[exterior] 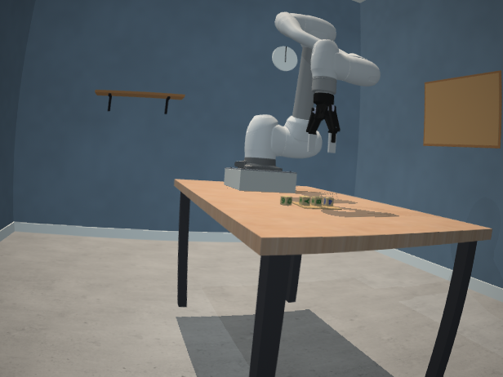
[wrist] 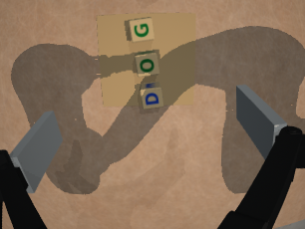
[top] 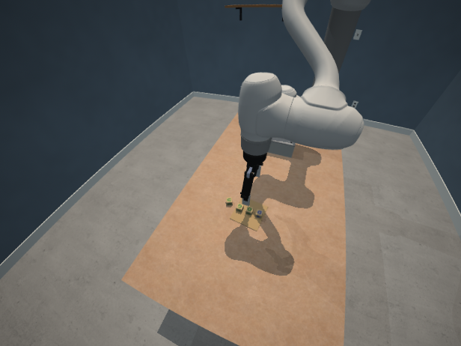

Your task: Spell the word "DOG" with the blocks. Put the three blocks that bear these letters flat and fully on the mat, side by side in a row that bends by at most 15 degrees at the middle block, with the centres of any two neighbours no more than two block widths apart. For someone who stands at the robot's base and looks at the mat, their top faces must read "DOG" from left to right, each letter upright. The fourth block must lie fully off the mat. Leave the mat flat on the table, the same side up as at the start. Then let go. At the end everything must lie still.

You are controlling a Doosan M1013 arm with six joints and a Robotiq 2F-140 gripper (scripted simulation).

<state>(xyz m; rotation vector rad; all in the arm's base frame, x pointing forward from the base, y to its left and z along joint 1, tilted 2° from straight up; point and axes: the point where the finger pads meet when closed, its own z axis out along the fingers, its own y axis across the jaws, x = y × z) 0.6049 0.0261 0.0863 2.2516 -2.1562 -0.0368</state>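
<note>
In the wrist view a tan mat (wrist: 147,59) lies on the table with three blocks in a row on it: the G block (wrist: 140,29), the O block (wrist: 148,65) and the D block (wrist: 152,98) with a blue letter. The D block sits at the mat's edge. My gripper (wrist: 145,114) is open and empty, high above the table. In the exterior view the gripper (exterior: 322,140) hangs well above the row of blocks (exterior: 315,201). The top view shows the blocks (top: 248,210) and the lone block (top: 229,201).
The robot's grey base (exterior: 260,179) stands at the table's back. The arm's shadow (top: 262,247) falls across the mat and table. A shelf (exterior: 140,95) and a cork board (exterior: 462,109) hang on the walls.
</note>
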